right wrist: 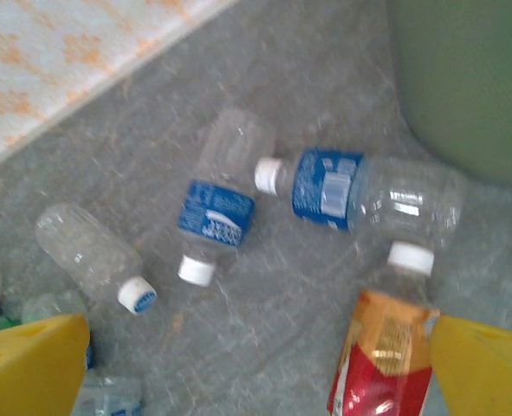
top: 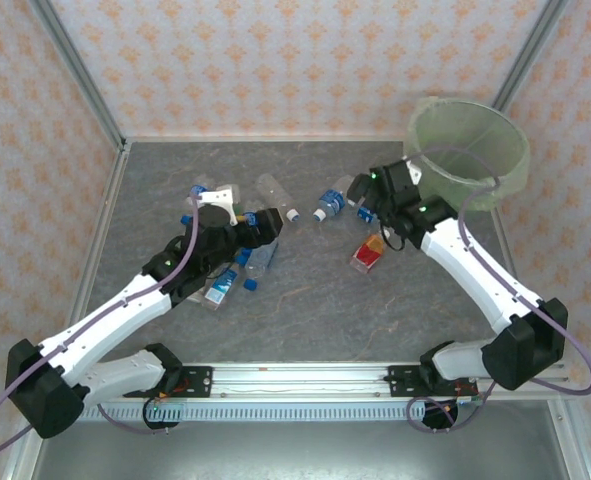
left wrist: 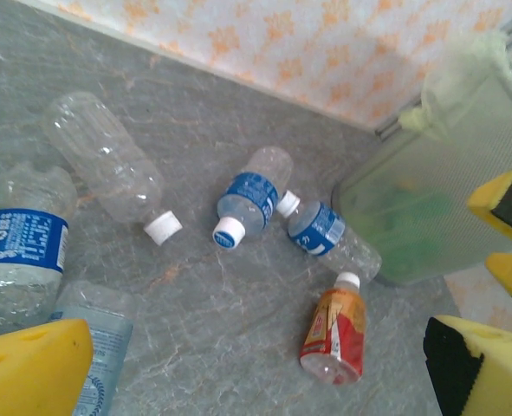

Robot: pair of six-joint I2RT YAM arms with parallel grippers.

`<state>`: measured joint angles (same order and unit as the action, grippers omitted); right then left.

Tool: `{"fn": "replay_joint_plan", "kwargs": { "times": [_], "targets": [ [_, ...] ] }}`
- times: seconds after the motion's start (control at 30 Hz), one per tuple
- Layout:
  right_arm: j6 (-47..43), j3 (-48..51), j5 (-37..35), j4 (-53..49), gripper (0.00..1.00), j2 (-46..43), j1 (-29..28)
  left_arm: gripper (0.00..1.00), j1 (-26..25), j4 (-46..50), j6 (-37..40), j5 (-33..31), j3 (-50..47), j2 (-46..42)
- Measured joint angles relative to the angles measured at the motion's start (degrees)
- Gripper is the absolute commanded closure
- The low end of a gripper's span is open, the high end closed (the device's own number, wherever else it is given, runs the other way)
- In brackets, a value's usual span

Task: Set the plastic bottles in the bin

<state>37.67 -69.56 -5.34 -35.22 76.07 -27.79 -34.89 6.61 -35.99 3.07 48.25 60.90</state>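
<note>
The pale-green bin stands at the back right. Plastic bottles lie on the table: a clear one, a blue-labelled one, a red-orange one and a cluster under the left arm. My left gripper hovers open over that cluster; in its wrist view its gripper spans bare table, with the red-orange bottle lying below toward the right finger. My right gripper is open beside the bin; its gripper has the red-orange bottle lying just inside its right finger.
Two blue-labelled bottles lie close together beside the bin wall, and a clear bottle lies left of them. Patterned walls and a metal frame enclose the table. The arms' base rail runs along the near edge.
</note>
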Motion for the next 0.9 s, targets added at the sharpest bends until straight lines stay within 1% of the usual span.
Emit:
{"fn": "replay_joint_plan", "kwargs": {
  "times": [0.13,0.27,0.4,0.5,0.63,0.77,0.9],
  "targets": [
    [6.36,6.58,-0.61,1.44,0.00,-0.63,-1.73,0.01,0.00,0.07,2.10,3.28,0.09,2.95],
    [11.72,13.73,-0.68,3.65,0.00,-1.84,-1.75,0.01,0.00,0.52,3.54,6.23,1.46,5.92],
    [15.15,18.56,-0.46,5.97,0.00,-2.01,-1.75,0.01,0.00,0.70,4.22,8.17,3.76,8.28],
    [16.28,19.74,-0.04,7.39,0.00,-0.81,-1.75,0.01,0.00,0.70,2.75,8.50,4.09,9.05],
    [16.35,19.54,1.46,9.53,0.01,4.22,-1.73,0.01,-0.02,1.40,-1.14,8.44,4.37,9.64],
    [16.46,19.28,3.06,10.88,0.06,9.84,-1.51,0.01,-0.57,3.30,-1.42,7.56,5.55,9.55],
    [16.92,18.75,3.69,11.15,0.11,13.27,-1.03,0.01,-0.74,4.70,-0.09,7.04,6.14,7.96]
  ]
}}
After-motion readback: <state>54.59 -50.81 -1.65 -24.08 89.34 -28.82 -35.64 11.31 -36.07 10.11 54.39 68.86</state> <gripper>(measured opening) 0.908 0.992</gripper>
